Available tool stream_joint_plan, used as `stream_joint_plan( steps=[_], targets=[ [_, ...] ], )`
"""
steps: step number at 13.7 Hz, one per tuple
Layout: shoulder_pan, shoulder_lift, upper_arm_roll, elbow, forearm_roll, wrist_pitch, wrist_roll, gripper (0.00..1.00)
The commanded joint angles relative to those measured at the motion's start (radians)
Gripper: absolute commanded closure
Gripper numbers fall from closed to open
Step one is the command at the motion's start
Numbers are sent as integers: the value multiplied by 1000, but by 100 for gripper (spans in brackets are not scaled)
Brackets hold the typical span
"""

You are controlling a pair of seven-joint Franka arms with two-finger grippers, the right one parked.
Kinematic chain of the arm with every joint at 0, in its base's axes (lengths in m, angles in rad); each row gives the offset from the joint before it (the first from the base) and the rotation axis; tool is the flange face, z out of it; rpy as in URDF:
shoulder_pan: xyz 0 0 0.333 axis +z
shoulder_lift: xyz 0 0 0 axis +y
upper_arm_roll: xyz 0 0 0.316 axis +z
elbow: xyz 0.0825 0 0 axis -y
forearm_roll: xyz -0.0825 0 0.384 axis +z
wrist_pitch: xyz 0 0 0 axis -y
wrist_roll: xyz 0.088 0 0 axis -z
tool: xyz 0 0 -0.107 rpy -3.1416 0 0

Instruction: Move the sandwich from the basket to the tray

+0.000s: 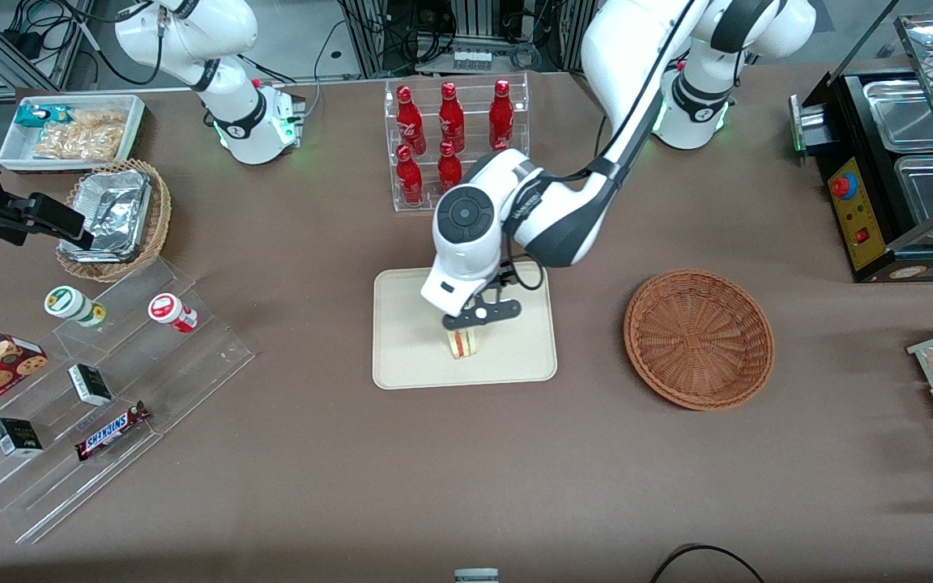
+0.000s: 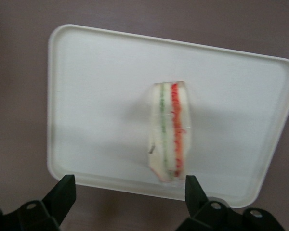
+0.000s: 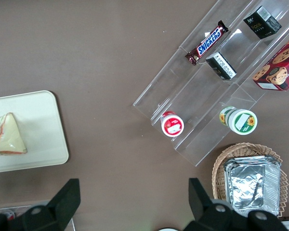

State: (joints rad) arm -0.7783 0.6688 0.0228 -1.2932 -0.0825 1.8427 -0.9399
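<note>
The sandwich (image 1: 463,343), a small pale wedge with red and green filling, stands on edge on the cream tray (image 1: 410,356). It also shows in the left wrist view (image 2: 169,132) on the tray (image 2: 96,96), and in the right wrist view (image 3: 8,135). My left gripper (image 1: 466,322) moves well above the sandwich. Its fingers (image 2: 61,195) are spread wide and hold nothing; the sandwich stands apart from them. The reddish-brown basket (image 1: 699,338) sits empty beside the tray, toward the working arm's end of the table.
A clear rack of red bottles (image 1: 454,134) stands farther from the front camera than the tray. A stepped acrylic shelf (image 1: 94,389) with snacks and a tan basket with a foil container (image 1: 114,214) lie toward the parked arm's end. A black warmer (image 1: 896,178) stands at the working arm's end.
</note>
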Motion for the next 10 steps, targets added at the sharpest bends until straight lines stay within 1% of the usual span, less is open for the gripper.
stream_joint_plan(
  steps=[1,7,10],
  targets=[
    [55,-75,6,-58,15,-60,41,0],
    [244,-277,6,-250,6,-114,340,0],
    [341,-340,8,-271,10,-218,475,0]
  ],
)
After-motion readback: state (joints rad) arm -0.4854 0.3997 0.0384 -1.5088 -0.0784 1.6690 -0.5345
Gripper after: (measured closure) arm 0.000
